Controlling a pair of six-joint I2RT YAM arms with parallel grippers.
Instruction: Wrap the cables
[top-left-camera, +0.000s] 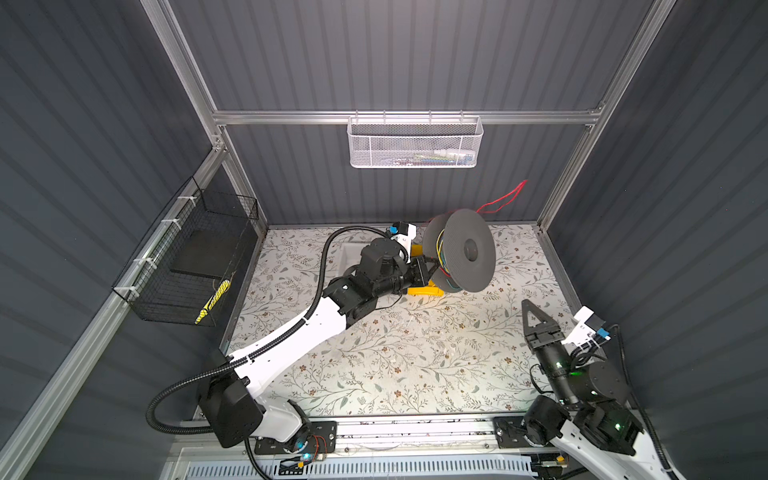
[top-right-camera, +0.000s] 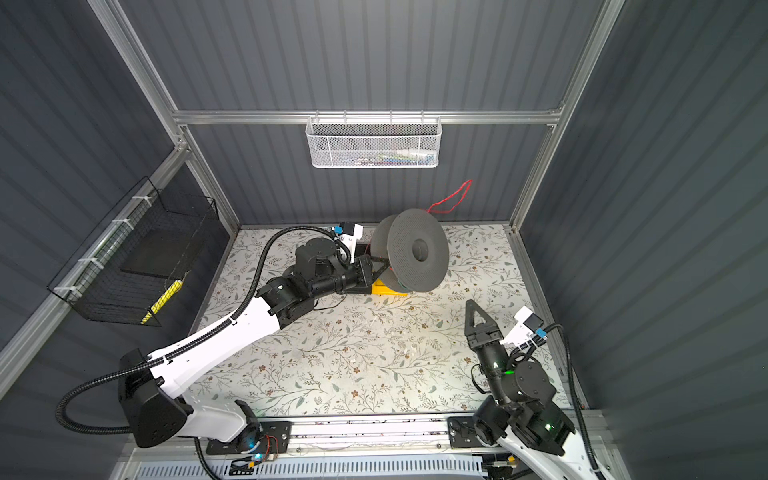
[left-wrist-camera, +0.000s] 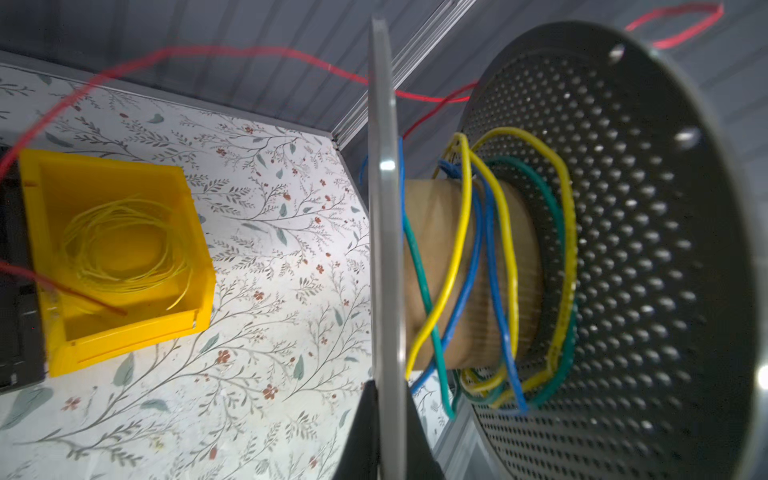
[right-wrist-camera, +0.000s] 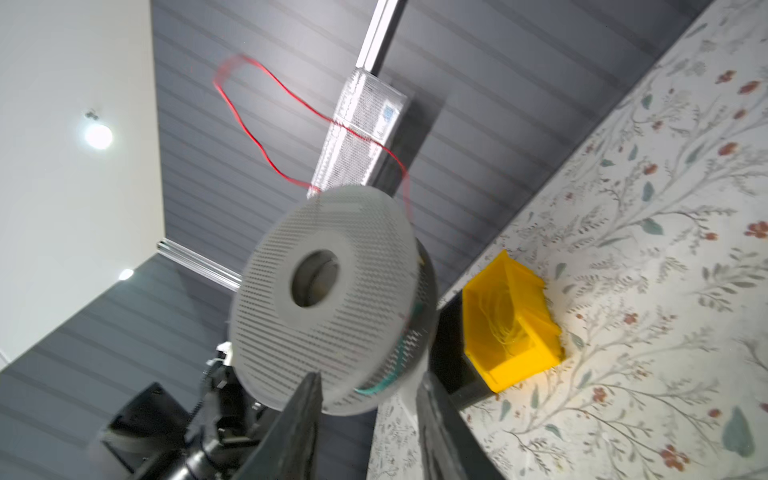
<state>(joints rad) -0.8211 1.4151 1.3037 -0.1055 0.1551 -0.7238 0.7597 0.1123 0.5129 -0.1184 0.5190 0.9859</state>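
Top views: holding spool (top-left-camera: 469, 249) up off bench (top-left-camera: 395, 361) with left jaws, clamping its near flange. Seeing red cable (top-left-camera: 505, 196) springing loose above spool, toward back wall. Keeping right jaws well apart from spool, near bench front.

Left wrist: showing jaws pinching flange edge. Showing yellow, blue and green cables (left-wrist-camera: 478, 249) sitting slack on core, red looping off unwound. Spotting thin yellow coil (left-wrist-camera: 170, 253) lying in yellow bin (left-wrist-camera: 203, 282).

Right wrist: showing jaws parted, gripping nothing. Judging wrap partly done, needing red wound on and slack turns tightened.

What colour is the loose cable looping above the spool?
The loose cable is red, clearest in the left wrist view.
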